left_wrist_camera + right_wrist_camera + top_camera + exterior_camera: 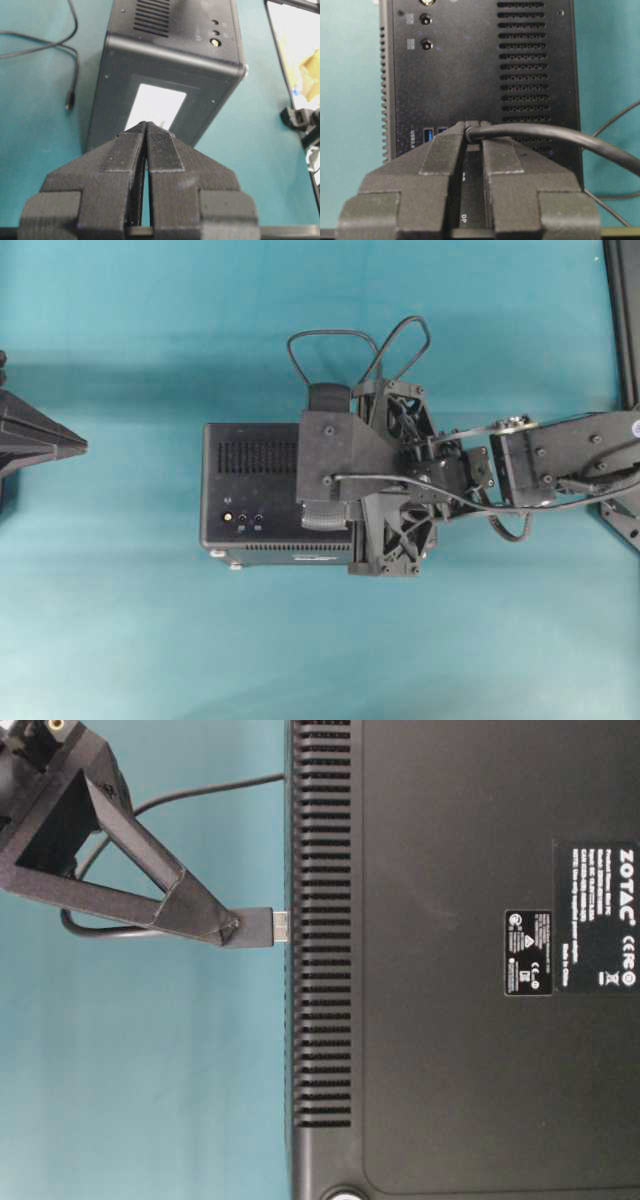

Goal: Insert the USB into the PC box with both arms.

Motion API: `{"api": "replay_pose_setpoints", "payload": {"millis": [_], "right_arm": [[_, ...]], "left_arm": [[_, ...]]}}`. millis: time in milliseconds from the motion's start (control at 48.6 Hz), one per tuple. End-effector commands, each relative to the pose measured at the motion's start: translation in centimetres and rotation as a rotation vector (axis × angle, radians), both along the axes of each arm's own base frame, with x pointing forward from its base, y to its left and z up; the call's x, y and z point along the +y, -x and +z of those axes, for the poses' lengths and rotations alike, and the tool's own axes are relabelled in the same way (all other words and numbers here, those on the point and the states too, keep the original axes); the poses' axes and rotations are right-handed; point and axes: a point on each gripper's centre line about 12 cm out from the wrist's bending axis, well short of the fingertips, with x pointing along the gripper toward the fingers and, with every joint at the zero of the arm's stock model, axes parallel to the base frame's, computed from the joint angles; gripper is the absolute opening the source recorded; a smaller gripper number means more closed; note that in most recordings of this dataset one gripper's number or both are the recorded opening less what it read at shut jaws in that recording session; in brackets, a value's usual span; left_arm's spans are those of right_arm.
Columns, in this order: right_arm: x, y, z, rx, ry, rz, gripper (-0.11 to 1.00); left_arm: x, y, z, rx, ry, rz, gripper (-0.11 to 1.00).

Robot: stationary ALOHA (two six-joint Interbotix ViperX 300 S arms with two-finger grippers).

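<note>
1. We see a tabletop [120,640] covered all over in plain teal cloth, smooth and evenly lit, with soft shadows under the equipment.
2. The PC box [250,490] sits near the middle of that cloth in the overhead view, with vent slots and small round connectors on its upward face.
3. At the right edge of the overhead view a black frame rail [622,310] runs along the tabletop; nothing more of the room shows there.
4. The right gripper [472,131] reaches in from the right above the box. Its fingers [502,160] stand narrowly apart, clamped on the plug end of the USB [545,134], whose cable arcs away to the right.
5. In the table-level view the plug's grey metal tip [280,927] stands at the slotted edge of the box; we cannot tell whether it touches.
6. The rest of the cable loops on the cloth on the far side of the box [345,340].
7. The left gripper [146,131] waits at the left edge of the tabletop, well apart from the box, its fingers [162,150] pressed together and holding nothing.
</note>
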Motion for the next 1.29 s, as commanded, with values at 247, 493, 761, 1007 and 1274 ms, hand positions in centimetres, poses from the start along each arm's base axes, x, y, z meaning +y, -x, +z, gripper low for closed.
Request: {"api": "replay_pose_setpoints", "payload": {"millis": [247, 493, 761, 1007, 1274], "right_arm": [[0.2, 0.2, 0.7, 0.014, -0.060, -0.020, 0.09], [-0.3, 0.7, 1.6, 0.078, -0.050, -0.051, 0.09], [-0.1, -0.4, 1.7, 0.076, -0.056, -0.052, 0.09], [-0.1, -0.8, 2.2, 0.106, -0.049, -0.063, 0.09], [0.5, -1.2, 3.0, 0.147, -0.095, -0.071, 0.09]], "left_arm": [[0.0, -0.1, 0.7, -0.021, 0.001, 0.000, 0.00], [0.0, 0.0, 0.8, -0.029, 0.001, 0.000, 0.00], [0.0, 0.0, 0.5, -0.021, 0.001, 0.000, 0.00], [0.0, 0.2, 0.3, -0.023, 0.001, 0.000, 0.00], [0.0, 0.3, 0.4, -0.026, 0.001, 0.000, 0.00]]}}
